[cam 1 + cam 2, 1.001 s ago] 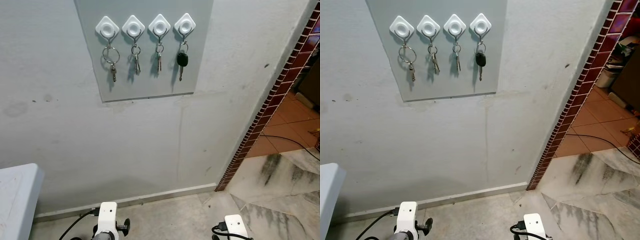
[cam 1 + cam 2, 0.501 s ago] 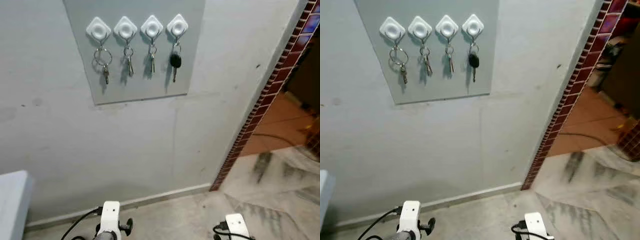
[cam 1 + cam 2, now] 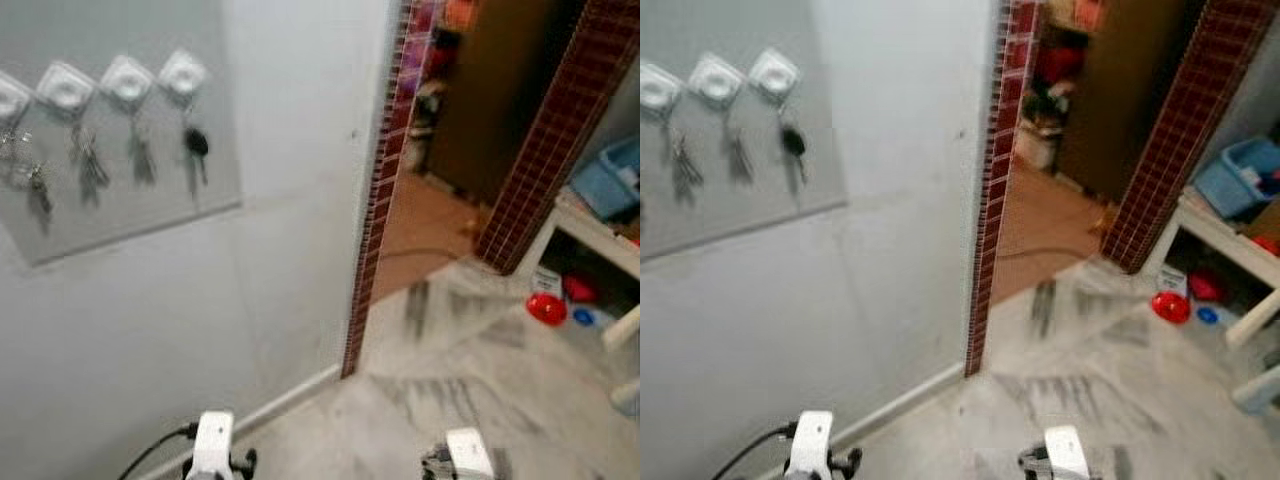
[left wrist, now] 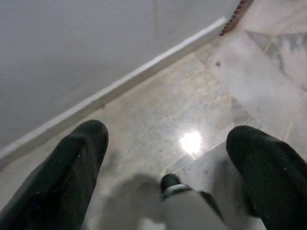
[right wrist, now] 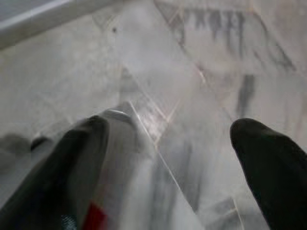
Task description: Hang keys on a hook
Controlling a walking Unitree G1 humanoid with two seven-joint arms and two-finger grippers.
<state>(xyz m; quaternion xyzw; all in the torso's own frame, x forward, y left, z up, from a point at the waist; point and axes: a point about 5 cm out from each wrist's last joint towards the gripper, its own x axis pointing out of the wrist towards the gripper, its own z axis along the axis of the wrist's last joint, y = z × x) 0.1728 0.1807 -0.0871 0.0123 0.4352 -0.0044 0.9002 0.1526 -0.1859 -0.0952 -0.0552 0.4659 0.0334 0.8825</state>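
Both grippers are moving low over the marble floor (image 3: pixel 470 380): the left gripper (image 4: pixel 168 177), seen from its own wrist, has its two black fingers (image 4: pixel 76 163) spread wide with nothing between them, and the right gripper (image 5: pixel 168 163) is likewise wide apart and empty above the veined tiles. The keys are on the wall, not in either gripper. A black-headed key (image 3: pixel 197 145) dangles from the white hook (image 3: pixel 183 72) nearest the board's right edge, and more key bunches (image 3: pixel 88 165) hang from the hooks beside it, all on a grey board (image 3: pixel 120 210) fixed to the pale wall (image 3: pixel 290 200). The blurred head views take in the board at the left, a red-brick door edge (image 3: pixel 378 190) just past the wall's corner, and a room beyond with a red ball (image 3: pixel 546 308) and a blue tub (image 3: pixel 618 175) near a white shelf (image 3: pixel 600 240).

Judging by the full hooks and the empty grippers, the hanging itself looks done. Any next move would seem to call for walking, not grasping, with care for the dark cable (image 3: pixel 420 252) lying across the floor in the doorway.
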